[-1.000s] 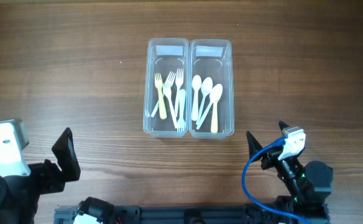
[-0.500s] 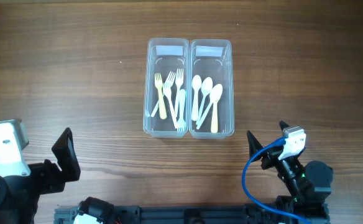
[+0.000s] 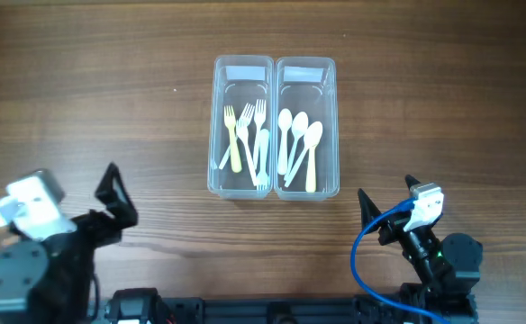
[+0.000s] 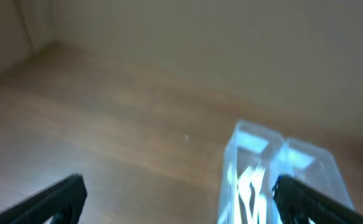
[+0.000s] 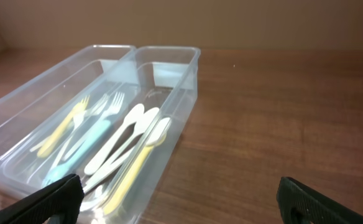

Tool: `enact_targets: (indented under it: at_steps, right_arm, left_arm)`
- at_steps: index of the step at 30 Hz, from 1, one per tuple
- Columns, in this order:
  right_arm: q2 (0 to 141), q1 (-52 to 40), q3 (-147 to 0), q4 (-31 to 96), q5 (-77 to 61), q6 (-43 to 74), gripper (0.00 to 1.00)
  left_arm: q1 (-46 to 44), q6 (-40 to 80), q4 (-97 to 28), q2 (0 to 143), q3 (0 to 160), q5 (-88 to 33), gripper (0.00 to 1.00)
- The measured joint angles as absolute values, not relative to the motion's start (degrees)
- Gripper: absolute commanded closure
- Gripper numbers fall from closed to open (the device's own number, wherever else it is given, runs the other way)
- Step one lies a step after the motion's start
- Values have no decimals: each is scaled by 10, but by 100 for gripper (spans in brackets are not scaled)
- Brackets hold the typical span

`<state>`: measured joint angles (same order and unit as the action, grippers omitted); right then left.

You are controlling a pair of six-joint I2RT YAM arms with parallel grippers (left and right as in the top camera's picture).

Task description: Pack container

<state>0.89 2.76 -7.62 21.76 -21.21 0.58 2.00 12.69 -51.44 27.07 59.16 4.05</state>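
Two clear plastic containers stand side by side in the middle of the table. The left container (image 3: 243, 126) holds several forks (image 3: 247, 137). The right container (image 3: 306, 126) holds several spoons (image 3: 299, 148). Both show in the right wrist view, with the fork container (image 5: 57, 106) on the left and the spoon container (image 5: 163, 112) beside it. The left wrist view is blurred; the containers (image 4: 275, 168) show at its right. My left gripper (image 3: 114, 202) is open and empty at the front left. My right gripper (image 3: 385, 211) is open and empty at the front right.
The table (image 3: 92, 99) is bare brown wood around the containers. A blue cable (image 3: 360, 265) loops beside the right arm near the front edge.
My left arm has swung, its gripper now a little further right and back, and its wrist view is motion-blurred. The right arm and the containers have not moved.
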Motion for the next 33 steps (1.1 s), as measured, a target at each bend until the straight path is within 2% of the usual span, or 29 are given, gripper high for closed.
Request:
enact_targets:
  at_steps: [6, 12, 21, 33]
  right_arm:
    - [9, 28, -76, 217, -209, 6, 0]
    - [9, 28, -76, 218, -209, 6, 0]
    - [9, 28, -76, 218, -209, 6, 0]
    - [9, 28, -76, 218, -209, 6, 0]
  left_arm:
    - [20, 127, -381, 167, 331, -20, 0]
    - [20, 127, -311, 105, 189, -43, 0]
    - [20, 127, -278, 20, 87, -44, 0]
    - [20, 127, -275, 9, 83, -44, 0]
